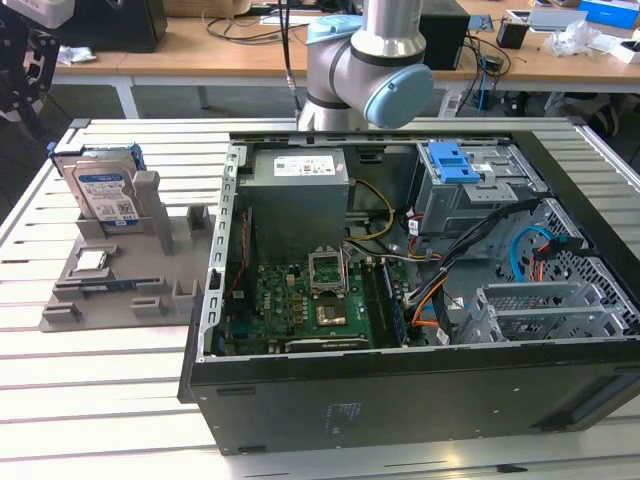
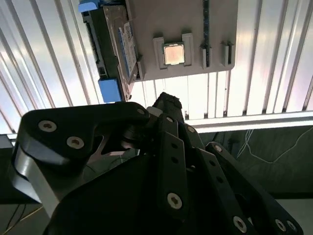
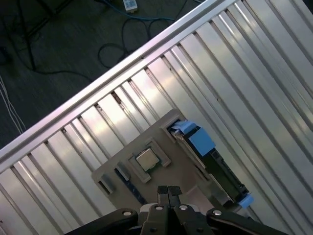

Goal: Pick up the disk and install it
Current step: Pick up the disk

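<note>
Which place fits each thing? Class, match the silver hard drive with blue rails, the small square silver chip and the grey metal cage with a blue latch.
Things:
1. silver rectangular disk with blue side rails
2. small square silver processor chip
3. grey metal cage with blue plastic latch

Places:
A. inside the open black computer case
B. standing on edge in the grey plastic tray
C. lying flat in the tray's recess

Pairs: 1-B, 2-C, 3-A

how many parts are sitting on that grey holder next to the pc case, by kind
disk: 1
processor chip: 1
narrow circuit strip, looks like a memory stick: 1
total: 3, all on the grey holder
</note>
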`<state>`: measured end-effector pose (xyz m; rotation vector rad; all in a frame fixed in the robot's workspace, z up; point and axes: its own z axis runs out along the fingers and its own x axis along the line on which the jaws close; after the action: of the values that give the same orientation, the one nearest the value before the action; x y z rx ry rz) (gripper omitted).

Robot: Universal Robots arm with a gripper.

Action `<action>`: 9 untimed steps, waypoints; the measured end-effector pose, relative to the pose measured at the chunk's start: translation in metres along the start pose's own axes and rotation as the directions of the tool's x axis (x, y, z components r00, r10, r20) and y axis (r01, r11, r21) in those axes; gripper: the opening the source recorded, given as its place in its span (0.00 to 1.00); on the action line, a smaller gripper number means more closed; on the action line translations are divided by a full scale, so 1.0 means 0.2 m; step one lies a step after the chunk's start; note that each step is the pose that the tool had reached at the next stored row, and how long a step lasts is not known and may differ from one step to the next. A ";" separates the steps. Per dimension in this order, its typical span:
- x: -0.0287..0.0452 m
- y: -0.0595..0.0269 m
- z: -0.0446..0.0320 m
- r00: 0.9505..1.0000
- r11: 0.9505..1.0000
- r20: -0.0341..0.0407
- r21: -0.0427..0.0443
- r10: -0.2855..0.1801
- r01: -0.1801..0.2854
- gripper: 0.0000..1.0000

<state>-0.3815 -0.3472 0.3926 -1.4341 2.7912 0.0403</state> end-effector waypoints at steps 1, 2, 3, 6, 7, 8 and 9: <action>0.000 0.000 0.000 1.000 1.000 0.000 0.000 -0.018 0.018 0.11; 0.000 0.000 0.000 0.999 0.999 -0.001 0.000 -0.033 0.033 0.11; 0.000 0.000 0.000 0.999 0.999 -0.001 -0.001 -0.044 0.044 0.11; 0.000 0.000 0.000 0.996 0.996 -0.002 -0.001 -0.092 0.092 0.11; 0.000 0.000 0.000 0.994 0.994 -0.003 -0.001 -0.112 0.112 0.11; 0.000 0.000 0.000 0.992 0.992 -0.004 -0.002 -0.130 0.130 0.11; 0.000 0.000 0.000 0.989 0.989 -0.004 -0.002 -0.150 0.150 0.11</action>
<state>-0.3815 -0.3472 0.3926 -1.6412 2.6778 0.0383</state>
